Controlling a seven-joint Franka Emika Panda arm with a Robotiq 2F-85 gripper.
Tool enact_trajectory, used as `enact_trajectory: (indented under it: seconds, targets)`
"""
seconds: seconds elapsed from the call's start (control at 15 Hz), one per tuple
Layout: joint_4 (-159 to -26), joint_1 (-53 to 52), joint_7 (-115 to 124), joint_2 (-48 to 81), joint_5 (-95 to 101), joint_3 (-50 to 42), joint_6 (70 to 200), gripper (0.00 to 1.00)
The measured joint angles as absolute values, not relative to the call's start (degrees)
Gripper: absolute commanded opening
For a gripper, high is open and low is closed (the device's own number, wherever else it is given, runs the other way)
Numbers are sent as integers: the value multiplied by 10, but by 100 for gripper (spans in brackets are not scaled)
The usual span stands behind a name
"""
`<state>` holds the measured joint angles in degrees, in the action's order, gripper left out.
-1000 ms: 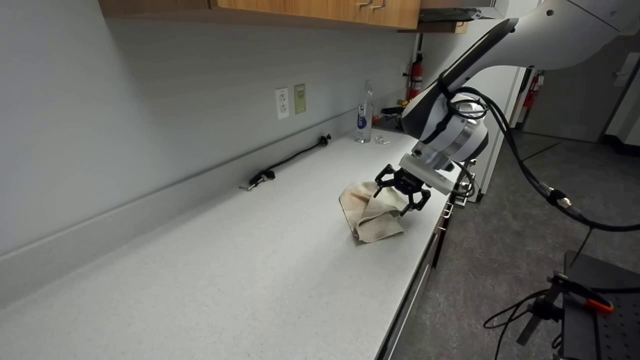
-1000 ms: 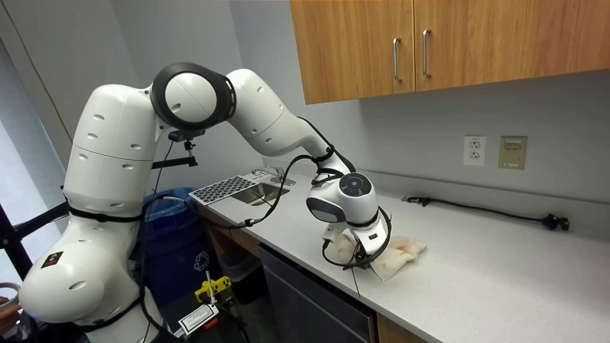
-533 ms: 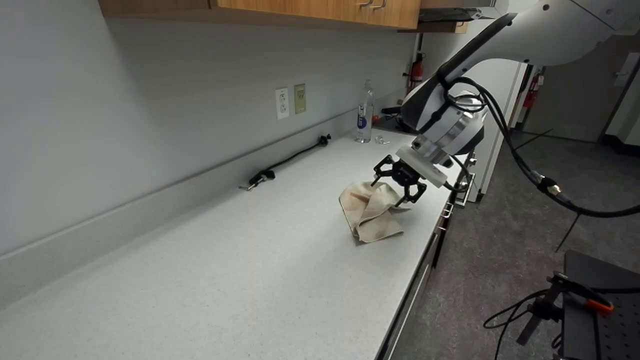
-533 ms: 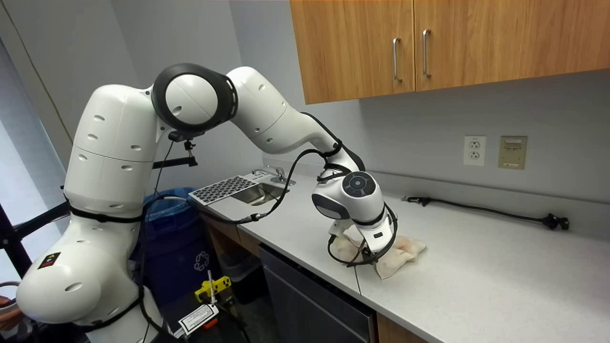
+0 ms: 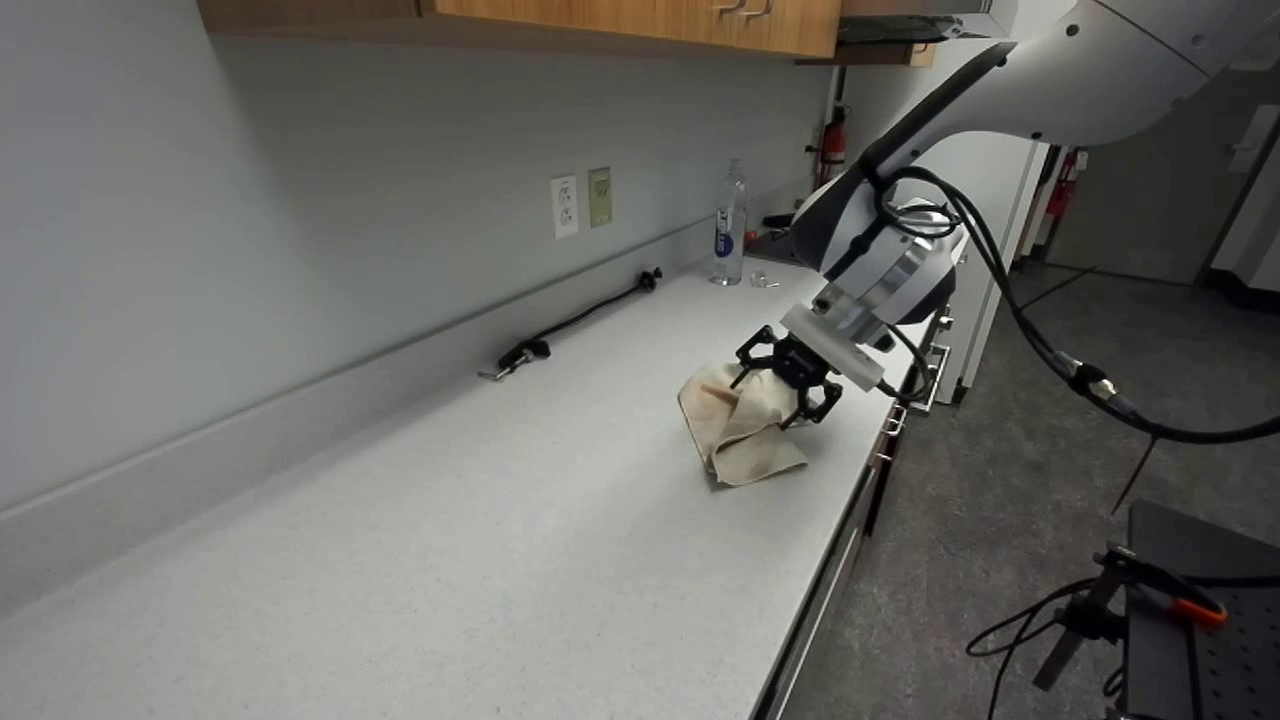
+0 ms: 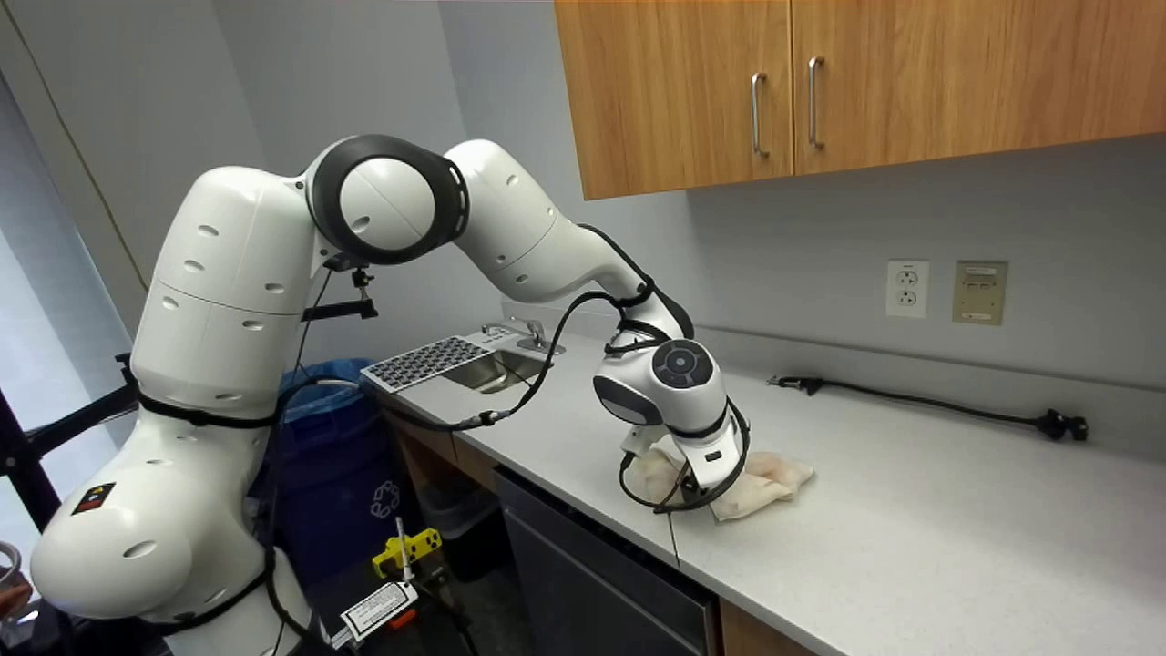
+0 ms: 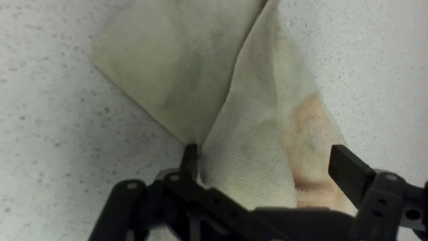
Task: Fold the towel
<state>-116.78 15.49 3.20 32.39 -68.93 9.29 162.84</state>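
The towel, a rumpled cream-beige cloth with a pinkish-brown stain, lies on the counter with part of it folded over. My gripper is open above it, jaws spread wide across the folded part. In the wrist view the left fingertip is right at the edge of the fold, and I cannot tell if it touches the cloth. The right finger stands over the stained side near the towel's outer edge. In an exterior view the wrist hides part of the towel and the fingers.
A black cable-like arm with clamps lies along the wall on the counter. Farther back stands a clear bottle. The counter's front edge runs close beside the gripper. A sink is at the far end.
The gripper rose a little and then came down again, shifting slightly over the towel toward its middle. It stays open throughout. The towel looks unmoved.
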Motion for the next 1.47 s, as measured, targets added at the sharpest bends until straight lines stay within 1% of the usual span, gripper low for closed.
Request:
enact_trajectory:
  seconds: [0.53,1.33,1.4,1.47]
  targets:
    - [-1174,155,32,325,-691,95,1629,100]
    - [-1180,149,34,325,-676,78,1672,100]
    - [-1180,147,35,325,-674,76,1678,97]
    - [-1181,145,36,325,-670,73,1684,72]
